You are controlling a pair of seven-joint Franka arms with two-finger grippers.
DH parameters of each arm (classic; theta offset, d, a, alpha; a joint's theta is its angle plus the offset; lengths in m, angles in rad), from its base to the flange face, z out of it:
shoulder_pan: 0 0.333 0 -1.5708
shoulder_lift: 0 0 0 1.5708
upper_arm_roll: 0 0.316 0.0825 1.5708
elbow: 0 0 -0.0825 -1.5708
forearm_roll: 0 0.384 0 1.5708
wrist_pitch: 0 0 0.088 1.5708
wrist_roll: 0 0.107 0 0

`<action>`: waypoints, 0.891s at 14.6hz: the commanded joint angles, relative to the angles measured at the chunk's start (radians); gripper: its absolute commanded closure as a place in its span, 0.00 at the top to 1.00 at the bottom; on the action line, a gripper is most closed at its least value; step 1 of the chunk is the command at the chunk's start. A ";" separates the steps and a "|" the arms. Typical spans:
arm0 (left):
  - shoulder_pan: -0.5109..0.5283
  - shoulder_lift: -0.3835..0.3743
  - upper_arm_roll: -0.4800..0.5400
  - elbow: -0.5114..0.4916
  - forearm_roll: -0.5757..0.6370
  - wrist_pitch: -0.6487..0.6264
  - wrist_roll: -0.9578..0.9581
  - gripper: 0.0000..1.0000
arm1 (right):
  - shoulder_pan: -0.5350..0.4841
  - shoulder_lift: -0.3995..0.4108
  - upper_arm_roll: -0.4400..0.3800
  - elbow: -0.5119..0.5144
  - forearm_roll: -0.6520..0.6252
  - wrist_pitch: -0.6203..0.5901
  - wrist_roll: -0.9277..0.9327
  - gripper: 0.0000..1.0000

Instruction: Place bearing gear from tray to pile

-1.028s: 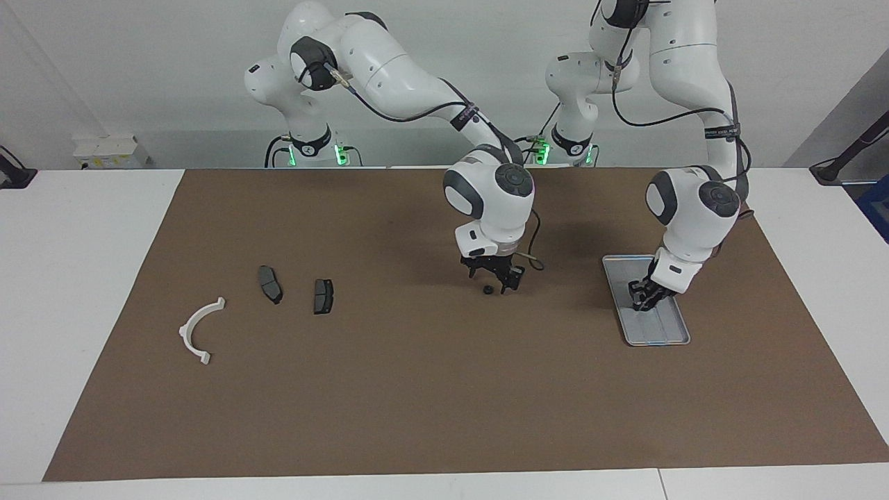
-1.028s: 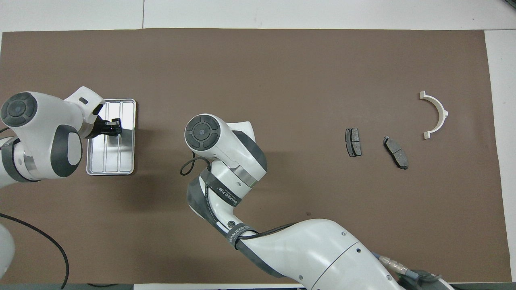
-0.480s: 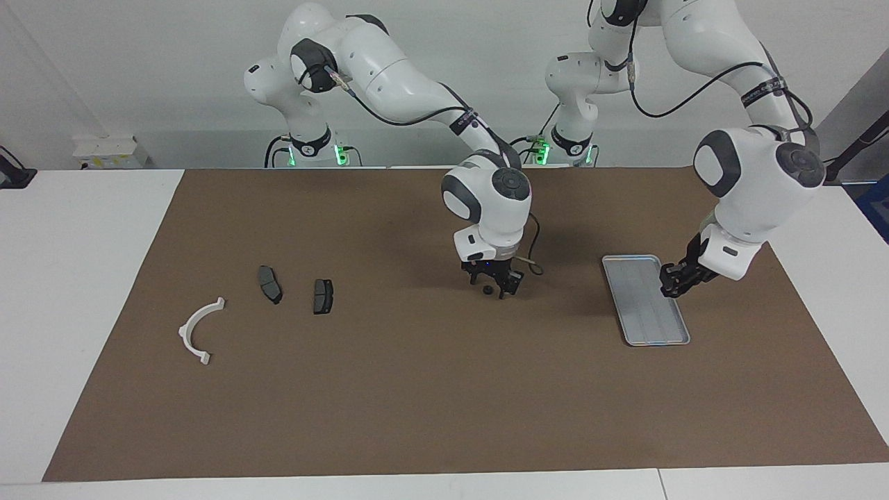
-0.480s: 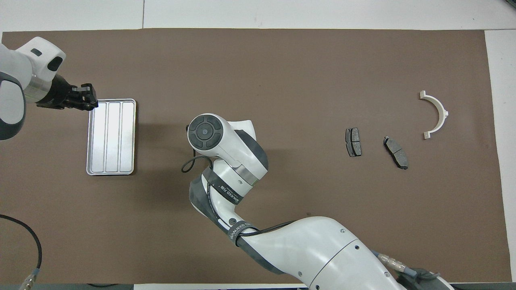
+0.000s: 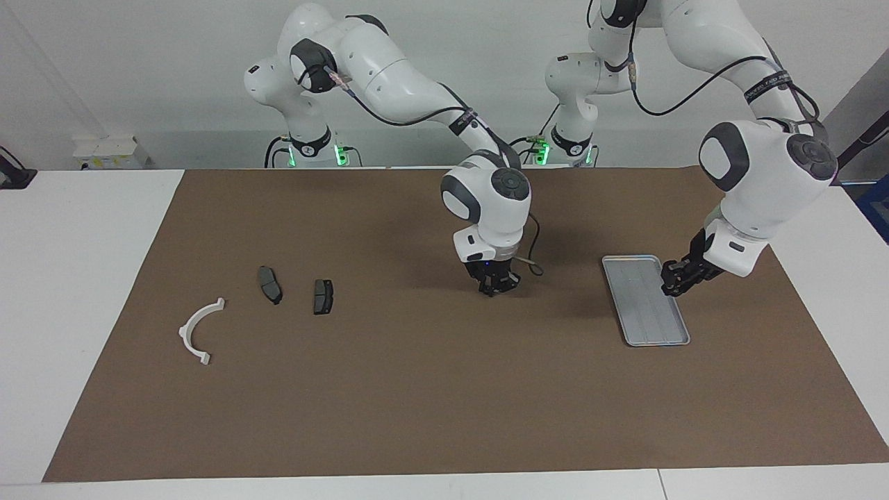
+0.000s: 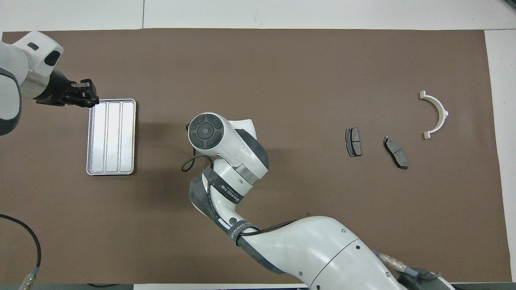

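Right gripper [image 5: 494, 288] jaws now closing low over mat [image 5: 417, 389]; left gripper [image 5: 672, 286], jaws unclear, hangs beside tray [image 5: 656, 333] edge.

2 white arms [image 5: 389, 76], dark grey joint caps, black cables, black jaws.

Shiny ribbed metal tray [image 6: 111, 137], matt brown mat [image 6: 282, 72], white plastic bracket [image 6: 436, 113], dull grey brake pads [image 6: 353, 141]

Bright, even light; soft shadows; sharp focus.
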 commanded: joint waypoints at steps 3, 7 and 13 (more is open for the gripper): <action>-0.011 0.004 0.007 0.015 -0.019 -0.018 -0.007 0.00 | -0.081 -0.045 0.003 0.017 -0.019 -0.134 -0.070 0.00; -0.025 0.004 0.007 0.015 -0.019 -0.016 -0.005 0.00 | -0.236 -0.186 0.009 0.016 -0.001 -0.307 -0.404 0.00; -0.369 0.001 0.009 0.020 0.033 -0.019 -0.426 0.00 | -0.554 -0.260 0.008 -0.006 0.011 -0.380 -1.129 0.00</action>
